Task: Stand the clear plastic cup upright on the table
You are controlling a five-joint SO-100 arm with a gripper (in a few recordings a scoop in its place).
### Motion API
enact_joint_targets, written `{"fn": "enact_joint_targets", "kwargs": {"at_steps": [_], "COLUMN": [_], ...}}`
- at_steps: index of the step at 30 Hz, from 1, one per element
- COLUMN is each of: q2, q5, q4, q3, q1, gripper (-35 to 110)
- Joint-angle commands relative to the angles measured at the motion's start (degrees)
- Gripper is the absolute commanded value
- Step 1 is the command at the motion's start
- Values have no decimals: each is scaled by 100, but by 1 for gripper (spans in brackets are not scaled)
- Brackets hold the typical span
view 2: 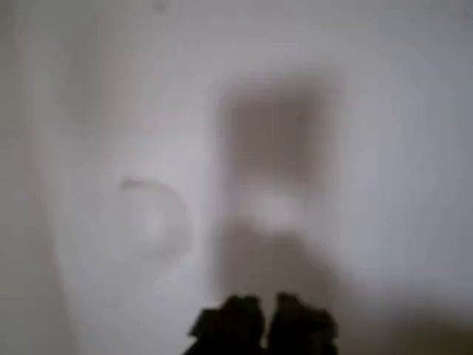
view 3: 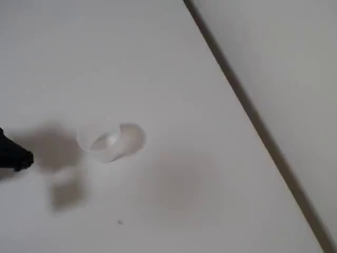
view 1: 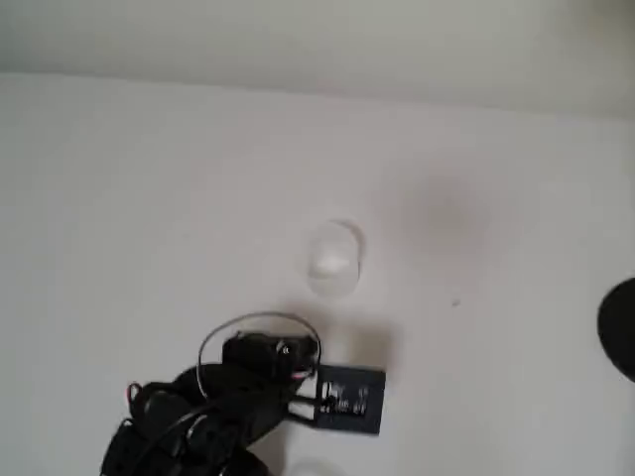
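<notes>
Seemingly the clear plastic cup [view 3: 109,140] is already standing upright on the table [view 1: 119,198], though its faintness is making that hard to confirm; in the fixed view its open rim is facing up. If so, little is remaining beyond pulling the arm clear. In the overhead view the cup [view 1: 334,257] is sitting well inside the table, away from every edge, with the gripper [view 1: 266,347] hovering nearer the bottom edge, apart from it. The wrist view is showing the gripper [view 2: 264,318] with its dark tips lying close together and holding nothing, the cup [view 2: 151,218] a blurred ring off to the left. A dark round object [view 1: 620,327] is showing at the table's right edge overhead.
</notes>
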Motion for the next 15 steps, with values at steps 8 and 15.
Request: {"fn": "enact_joint_targets", "kwargs": {"at_steps": [8,15], "q2": [193,193], "q5": [141,149], "q4": [88,88], "q3": [202,202], "q1": [211,229], "gripper": [1,0]}}
